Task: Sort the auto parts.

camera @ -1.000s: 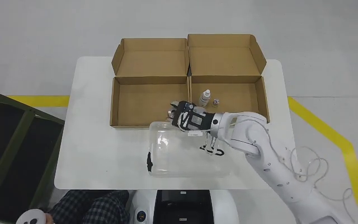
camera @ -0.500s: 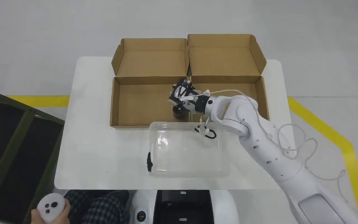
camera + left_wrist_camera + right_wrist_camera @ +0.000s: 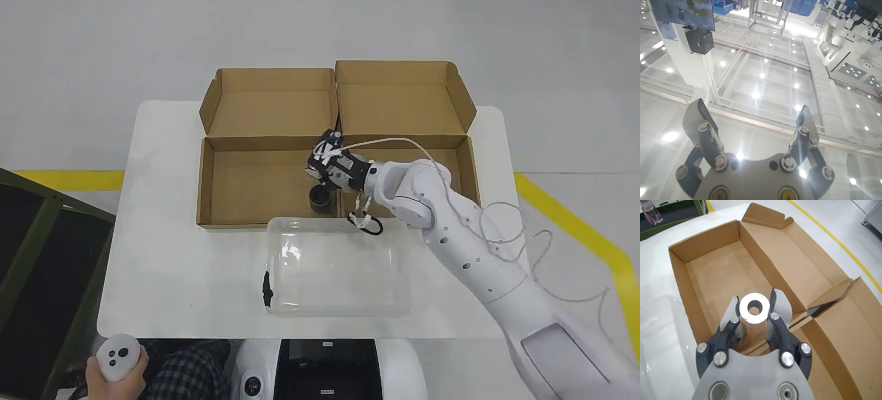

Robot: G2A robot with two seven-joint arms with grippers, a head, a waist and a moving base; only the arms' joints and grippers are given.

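Jaws on right gripper [image 3: 755,303] pinched tight round the metal bushing [image 3: 761,315] | bushing sits well above the cardboard box [image 3: 706,243], near the corner by the second box [image 3: 838,332] | left gripper [image 3: 753,121] gaping wide, holding nothing | looks like drop-off: lower, let go

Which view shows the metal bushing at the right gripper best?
Right wrist view: the metal bushing sits end-on inside the right gripper, bore visible. The top view shows it mostly hidden by the gripper. The left wrist view faces the ceiling.
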